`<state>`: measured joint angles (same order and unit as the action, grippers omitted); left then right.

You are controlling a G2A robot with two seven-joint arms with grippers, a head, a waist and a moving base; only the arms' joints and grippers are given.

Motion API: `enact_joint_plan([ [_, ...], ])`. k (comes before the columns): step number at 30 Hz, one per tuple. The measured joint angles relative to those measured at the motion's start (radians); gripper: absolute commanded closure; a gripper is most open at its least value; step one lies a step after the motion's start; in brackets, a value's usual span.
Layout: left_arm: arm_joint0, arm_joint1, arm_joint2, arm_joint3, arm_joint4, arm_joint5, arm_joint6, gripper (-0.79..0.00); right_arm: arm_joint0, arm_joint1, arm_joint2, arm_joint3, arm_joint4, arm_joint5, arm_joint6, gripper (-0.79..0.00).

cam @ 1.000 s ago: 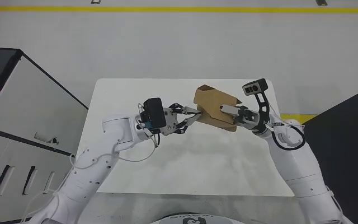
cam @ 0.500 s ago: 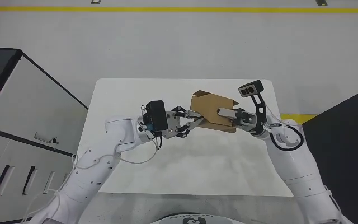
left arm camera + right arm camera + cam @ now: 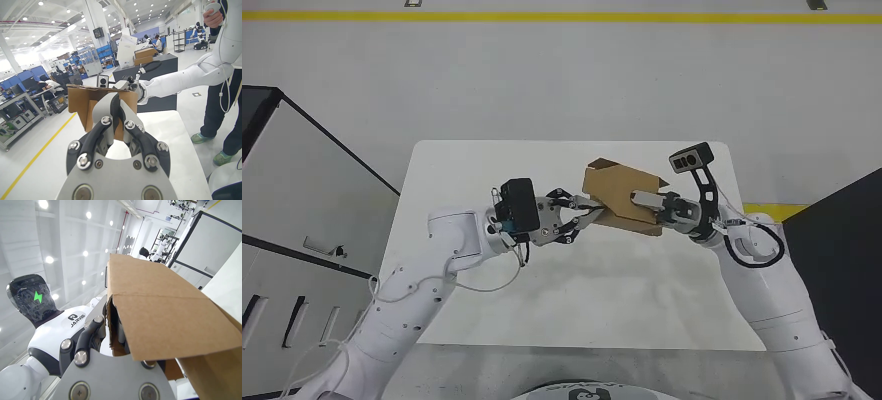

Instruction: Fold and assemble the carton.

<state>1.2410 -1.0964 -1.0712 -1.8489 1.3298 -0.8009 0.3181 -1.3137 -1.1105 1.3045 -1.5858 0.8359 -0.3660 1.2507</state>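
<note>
A brown carton, partly opened into a tube, hangs just above the white table near its far middle. My left gripper is shut on the carton's near-left edge; in the left wrist view its fingers pinch a cardboard panel of the carton. My right gripper is shut on the opposite end. In the right wrist view one finger lies outside the wall of the carton, and the other is hidden inside. An end flap sticks out over the right wrist.
The table's front half and left side are bare. A dark cabinet stands off the table's left side, and another dark unit off its right. A yellow floor line runs behind the table.
The carton has shifted slightly left, and the right gripper has followed it. The left arm has barely moved. Both grippers have kept their hold.
</note>
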Motion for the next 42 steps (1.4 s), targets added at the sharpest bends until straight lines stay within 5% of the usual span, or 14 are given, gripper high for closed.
enact_joint_plan([
  [25, -0.018, -0.004, -0.002, 0.024, -0.003, 0.003, 0.006, 0.0, 0.027, -0.009, -0.024, 0.042, 0.019, 0.016, 0.005, 0.0],
  [42, -0.019, 0.004, -0.078, 0.048, 0.072, 0.075, 0.026, 0.0, 0.034, -0.025, -0.046, 0.164, 0.269, 0.204, 0.062, 0.0],
])
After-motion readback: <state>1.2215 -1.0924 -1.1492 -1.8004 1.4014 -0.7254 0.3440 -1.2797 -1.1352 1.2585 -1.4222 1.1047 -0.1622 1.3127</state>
